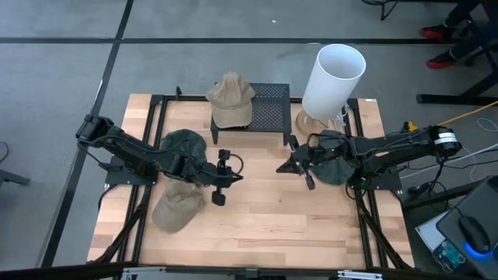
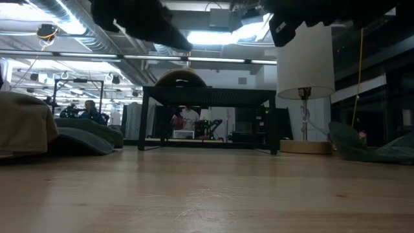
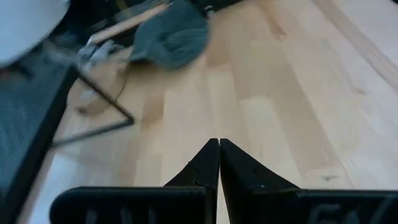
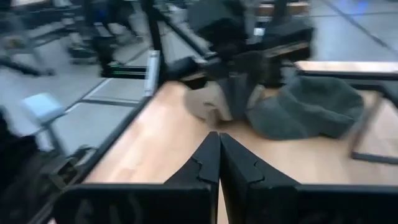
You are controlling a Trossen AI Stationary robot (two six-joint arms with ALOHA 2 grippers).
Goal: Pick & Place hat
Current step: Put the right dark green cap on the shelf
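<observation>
The pale wooden surface (image 1: pixel 257 210) sits in a black frame on a grey floor, and beyond it the low view shows a wide workshop with ceiling lights and people far off. At the back edge stands a small black mesh rack (image 1: pixel 268 109), and a tan hat (image 1: pixel 231 99) rests on its left part. Just right of the rack is a lamp with a white shade (image 1: pixel 333 80) on a round wooden base. Four hats are in sight: besides the one on the rack, a dark green hat (image 1: pixel 182 145) lies on the left half of the surface under my left arm, a second tan hat (image 1: pixel 177 207) lies just in front of it nearer the front edge, and another dark green hat (image 1: pixel 333 165) lies on the right half beneath my right arm, close to the lamp base. My left pincer (image 1: pixel 222 188) hangs over bare wood near the middle, its fingers (image 3: pixel 205 168) pressed together and holding nothing. My right pincer (image 1: pixel 294 169) faces it from the right, well apart, its fingers (image 4: pixel 208 165) likewise shut tight and empty.
</observation>
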